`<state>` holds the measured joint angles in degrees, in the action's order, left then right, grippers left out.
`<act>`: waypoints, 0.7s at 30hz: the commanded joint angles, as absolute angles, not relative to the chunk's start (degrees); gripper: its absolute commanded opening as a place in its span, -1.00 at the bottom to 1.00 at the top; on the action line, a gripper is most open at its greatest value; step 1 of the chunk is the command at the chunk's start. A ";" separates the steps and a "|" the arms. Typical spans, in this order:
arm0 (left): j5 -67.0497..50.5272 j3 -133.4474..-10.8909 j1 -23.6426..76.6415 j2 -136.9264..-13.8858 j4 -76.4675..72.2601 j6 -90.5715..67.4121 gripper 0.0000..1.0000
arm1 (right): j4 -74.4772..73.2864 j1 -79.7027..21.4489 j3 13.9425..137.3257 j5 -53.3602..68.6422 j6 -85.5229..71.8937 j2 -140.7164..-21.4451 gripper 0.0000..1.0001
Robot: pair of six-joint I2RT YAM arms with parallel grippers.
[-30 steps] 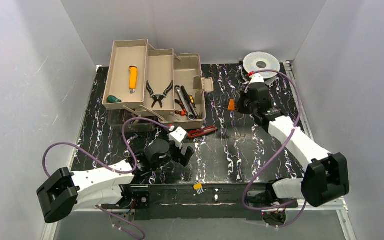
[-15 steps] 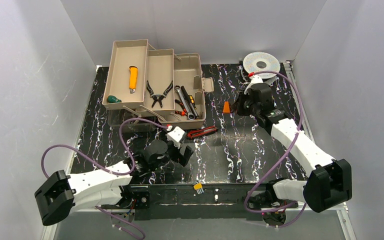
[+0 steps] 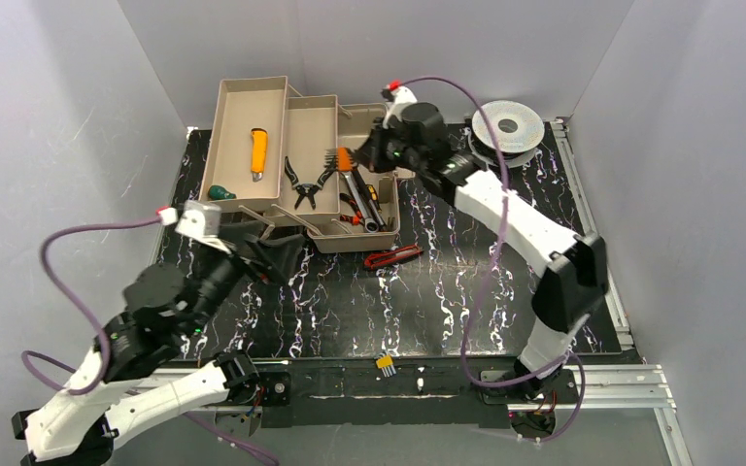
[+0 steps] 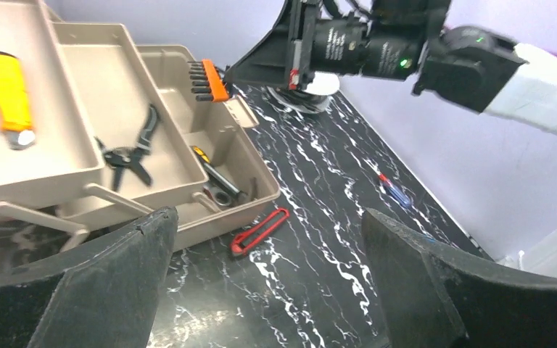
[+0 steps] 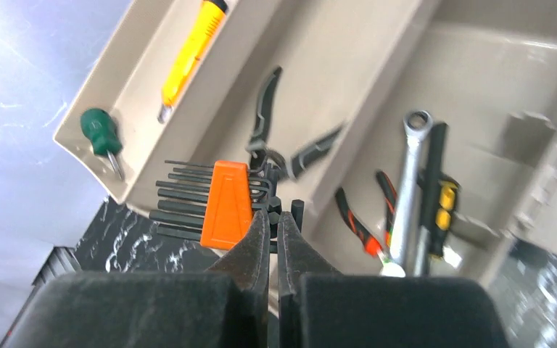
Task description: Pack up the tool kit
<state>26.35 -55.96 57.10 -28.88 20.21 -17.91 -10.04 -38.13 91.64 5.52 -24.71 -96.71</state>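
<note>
The tan toolbox (image 3: 243,116) stands open at the back left with its trays folded out. A yellow knife (image 3: 258,152) lies in the left tray, pliers (image 3: 308,182) in the middle tray, and wrenches (image 3: 359,194) in the base. My right gripper (image 3: 355,158) hangs over the middle tray and base, shut on an orange hex key set (image 3: 343,160); the right wrist view shows the jaws (image 5: 274,217) pinching its black keys beside the orange holder (image 5: 226,205). My left gripper (image 3: 272,252) is raised in front of the box, wide open and empty (image 4: 267,217).
A red cutter (image 3: 393,256) lies on the black marble tabletop just in front of the box. A green-handled screwdriver (image 3: 219,193) rests in the left tray's front left corner. The silver wire spool (image 3: 508,124) sits at the back right. A small blue screwdriver (image 4: 393,190) lies to the right.
My right arm has swung left from the table's right side, carrying the orange hex key set over the toolbox. My left arm has lifted and pulled back to the left, jaws slightly wider.
</note>
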 commanded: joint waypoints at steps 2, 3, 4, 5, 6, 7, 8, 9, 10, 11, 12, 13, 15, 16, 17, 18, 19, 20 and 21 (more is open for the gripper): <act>32.07 -63.95 56.88 -31.69 39.80 -15.05 0.96 | -0.61 -39.73 103.38 1.94 -29.56 -109.60 -0.97; 32.30 -64.28 56.89 -31.45 40.15 -14.79 0.96 | -0.55 -39.73 107.47 1.94 -29.61 -112.98 -0.97; 32.34 -64.41 56.91 -31.13 40.36 -14.63 0.96 | -1.06 -39.73 112.29 1.34 -29.55 -116.76 -0.97; 32.35 -64.39 56.87 -30.85 40.38 -14.59 0.96 | -2.54 -39.73 118.07 0.52 -29.46 -120.65 -0.97; 32.36 -64.28 56.91 -30.63 40.31 -14.63 0.96 | -3.91 -39.73 123.69 0.25 -28.92 -124.90 -0.97; 32.30 -64.25 56.91 -30.49 40.26 -14.74 0.96 | -4.60 -39.68 129.67 -1.53 -28.49 -128.76 -0.97; 32.24 -64.06 56.87 -30.42 40.22 -14.83 0.96 | -4.62 -39.72 134.81 -2.55 -28.34 -132.26 -0.97; 32.29 -63.93 56.87 -30.46 40.18 -15.02 0.96 | -4.29 -39.68 138.72 -2.92 -28.05 -135.31 -0.58; 32.37 -63.90 56.87 -30.54 40.28 -14.95 0.97 | -4.24 -39.70 142.10 -3.50 -27.62 -137.33 -0.05; 32.46 -63.82 56.93 -30.70 40.32 -14.94 0.97 | -4.27 -39.65 143.70 -4.15 -26.97 -138.28 0.29; 32.59 -63.77 56.90 -30.86 40.73 -14.91 0.97 | -4.31 -39.64 143.59 -4.66 -26.06 -137.88 0.39; 32.68 -63.78 56.89 -31.04 41.03 -14.90 0.97 | -3.82 -39.64 141.31 -5.25 -25.19 -135.95 0.45; 33.06 -63.38 56.89 -31.27 41.41 -14.94 0.97 | 1.07 -39.51 129.67 -7.16 -23.82 -129.27 0.53; 33.15 -62.96 56.89 -31.41 41.24 -15.06 0.97 | 3.23 -39.28 124.36 -7.00 -23.29 -125.32 0.54; 33.07 -62.69 56.92 -31.50 40.97 -15.19 0.97 | 4.49 -38.97 120.02 -5.96 -22.55 -120.31 0.52; 32.72 -62.45 56.92 -31.73 40.63 -15.39 0.97 | 4.60 -38.61 116.30 -4.67 -21.57 -118.08 0.50; 32.06 -62.16 56.87 -32.14 40.09 -15.60 0.96 | 3.88 -38.32 113.29 -3.89 -20.26 -113.55 0.50; 31.35 -61.82 56.87 -32.66 39.49 -15.72 0.96 | 2.62 -37.98 110.07 -3.22 -19.09 -110.32 0.49; 30.50 -61.47 56.88 -33.42 38.93 -15.75 0.96 | 1.28 -37.64 106.26 -2.57 -17.80 -106.64 0.49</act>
<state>31.48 -62.63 57.10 -30.96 39.86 -15.64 -3.44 -39.07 114.26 -4.10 -23.59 -124.18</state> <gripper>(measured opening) 0.981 0.750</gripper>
